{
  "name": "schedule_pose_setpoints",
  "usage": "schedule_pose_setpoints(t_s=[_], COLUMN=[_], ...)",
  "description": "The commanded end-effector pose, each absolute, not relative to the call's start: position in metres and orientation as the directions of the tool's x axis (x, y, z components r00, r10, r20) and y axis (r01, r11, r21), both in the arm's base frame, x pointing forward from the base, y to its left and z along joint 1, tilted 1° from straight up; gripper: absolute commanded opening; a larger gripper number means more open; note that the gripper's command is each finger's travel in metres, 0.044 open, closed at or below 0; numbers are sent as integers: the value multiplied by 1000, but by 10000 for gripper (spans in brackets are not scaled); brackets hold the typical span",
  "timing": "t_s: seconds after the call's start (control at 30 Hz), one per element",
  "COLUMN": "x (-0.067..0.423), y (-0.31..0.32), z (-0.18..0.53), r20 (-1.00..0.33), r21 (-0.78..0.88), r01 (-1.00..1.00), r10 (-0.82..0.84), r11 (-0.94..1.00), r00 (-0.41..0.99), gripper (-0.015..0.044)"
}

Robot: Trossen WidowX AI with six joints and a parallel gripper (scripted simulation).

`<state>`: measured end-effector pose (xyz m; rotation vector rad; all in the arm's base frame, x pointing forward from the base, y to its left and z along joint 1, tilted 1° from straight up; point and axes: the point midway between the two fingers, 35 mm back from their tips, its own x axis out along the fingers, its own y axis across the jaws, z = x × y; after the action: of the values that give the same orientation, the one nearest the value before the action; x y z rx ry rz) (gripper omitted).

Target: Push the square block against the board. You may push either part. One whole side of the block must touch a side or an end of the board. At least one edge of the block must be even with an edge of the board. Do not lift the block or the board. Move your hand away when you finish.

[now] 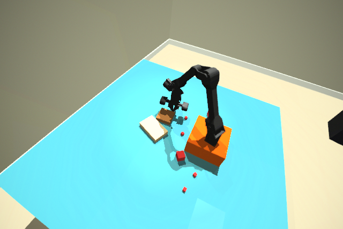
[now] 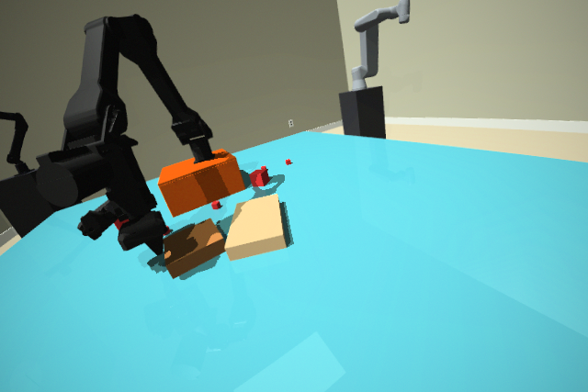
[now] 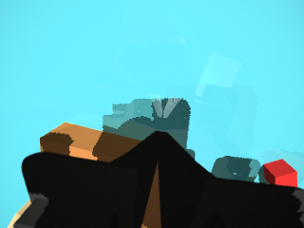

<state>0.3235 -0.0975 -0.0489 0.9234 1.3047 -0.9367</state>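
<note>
The brown square block [image 1: 166,117] [image 2: 197,245] [image 3: 85,138] lies flat on the blue table. The pale board [image 1: 153,126] [image 2: 256,224] [image 3: 17,213] lies flat beside it. One corner of the block is at or almost at the board's side, near one end. The facing sides are at an angle, with a wedge-shaped gap widening towards the orange base. My gripper [image 1: 173,109] [image 2: 160,252] [image 3: 160,137] is shut and empty. Its tips are low at the block's side away from the board and seem to touch it. The exact contact is hidden.
The orange base [image 1: 196,126] [image 2: 175,202] stands under a black arm. A larger red cube [image 1: 180,155] [image 2: 259,177] lies beside it. Several small red cubes lie around, including one [image 1: 185,117] near the block and another [image 1: 182,133] between board and base.
</note>
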Motion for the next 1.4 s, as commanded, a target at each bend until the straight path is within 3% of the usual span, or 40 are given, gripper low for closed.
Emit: schedule_pose_setpoints(t_s=[0.0,1.37], x=[317,315], y=[-88,-55], z=[-54,-55], r20=[-999,-1000], r21=[12,13], r01=[933,933], r10=[-24,-22], r11=[360,360], r00=[22,22], gripper=[0,0])
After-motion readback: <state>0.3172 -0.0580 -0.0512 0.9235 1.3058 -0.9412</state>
